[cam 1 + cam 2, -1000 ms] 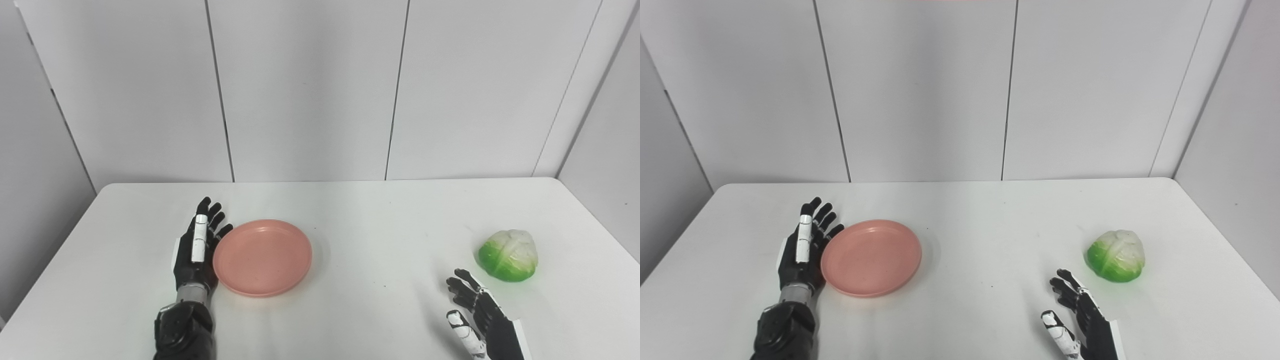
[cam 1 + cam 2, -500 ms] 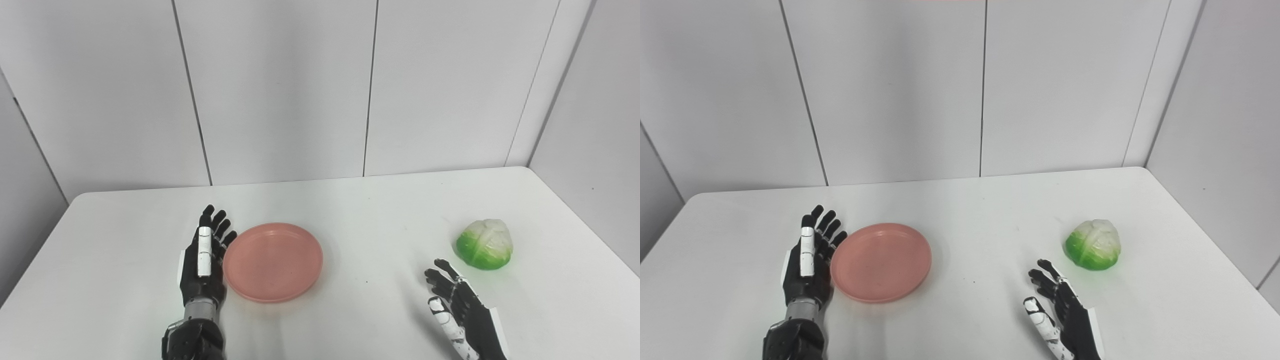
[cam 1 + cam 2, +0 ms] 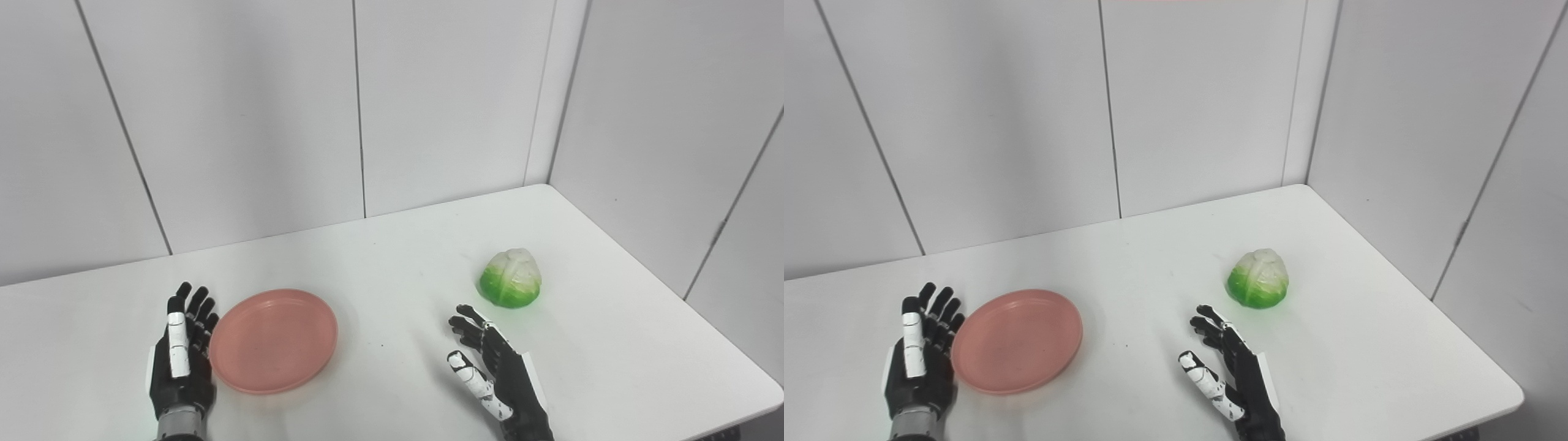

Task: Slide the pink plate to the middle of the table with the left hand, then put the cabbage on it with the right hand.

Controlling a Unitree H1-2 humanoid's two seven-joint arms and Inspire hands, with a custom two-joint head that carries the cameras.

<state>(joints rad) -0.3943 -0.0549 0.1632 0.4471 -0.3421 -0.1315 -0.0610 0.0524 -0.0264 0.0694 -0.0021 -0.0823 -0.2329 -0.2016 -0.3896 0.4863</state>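
Observation:
A pink plate (image 3: 274, 340) lies flat on the white table (image 3: 398, 257), left of its middle. My left hand (image 3: 180, 358) is open, fingers straight, its edge against the plate's left rim. A green and white cabbage (image 3: 511, 278) sits on the table to the right. My right hand (image 3: 493, 370) is open and empty, fingers spread, a short way in front and left of the cabbage, apart from it. The same scene shows in the right eye view, with the plate (image 3: 1017, 342) and the cabbage (image 3: 1258, 278).
Grey wall panels stand behind the table and along its right side. The table's right edge (image 3: 674, 294) and front right corner (image 3: 775, 392) are in view.
The camera has turned to the right, so the whole picture has shifted left. The right hand has stayed about where it was, no nearer the cabbage. The left hand stays against the plate's rim.

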